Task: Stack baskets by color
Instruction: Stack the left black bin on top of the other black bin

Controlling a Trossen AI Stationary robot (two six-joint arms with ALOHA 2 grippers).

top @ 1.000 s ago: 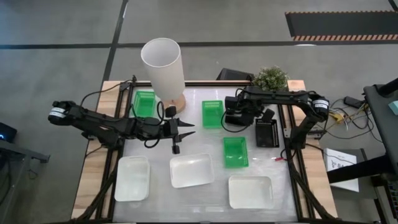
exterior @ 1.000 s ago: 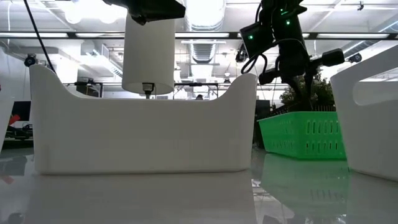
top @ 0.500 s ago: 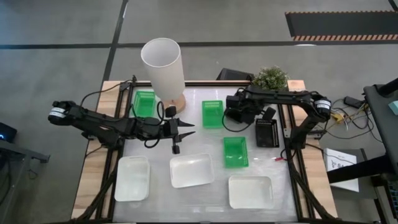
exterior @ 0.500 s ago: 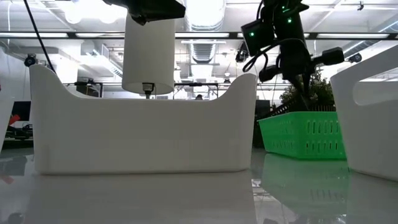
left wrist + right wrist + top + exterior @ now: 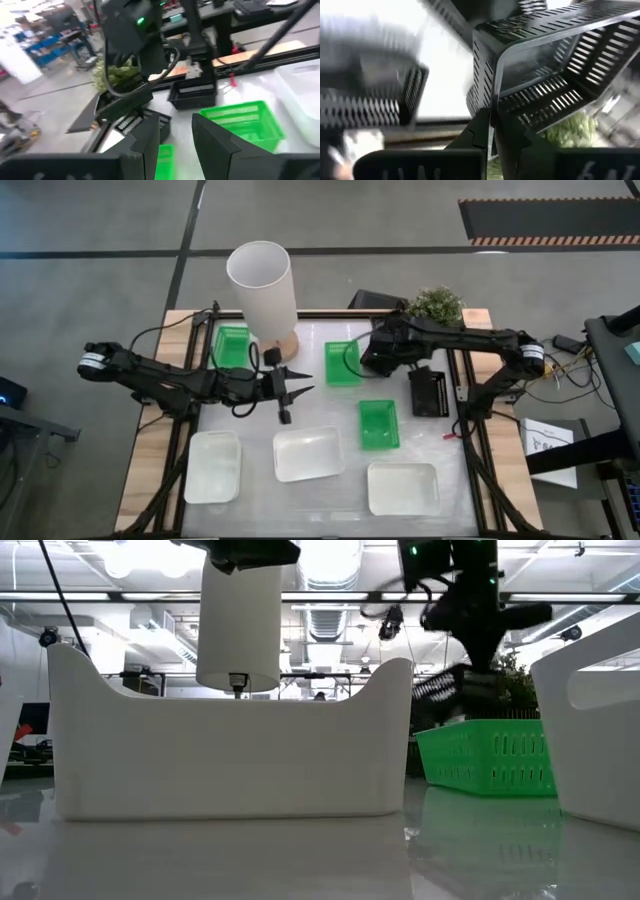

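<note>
From above we count three green baskets [image 5: 379, 424], all empty, three white baskets [image 5: 309, 453], also empty, and one black basket [image 5: 428, 391] at right on the table.

Right wrist view: right gripper [image 5: 492, 131] clamped on the rim of a lifted black basket [image 5: 545, 75].

Left wrist view: left gripper [image 5: 175, 142] parted, holding nothing.

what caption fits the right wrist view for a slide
Right gripper shut on the wall of a black basket, lifting it tilted.
</note>
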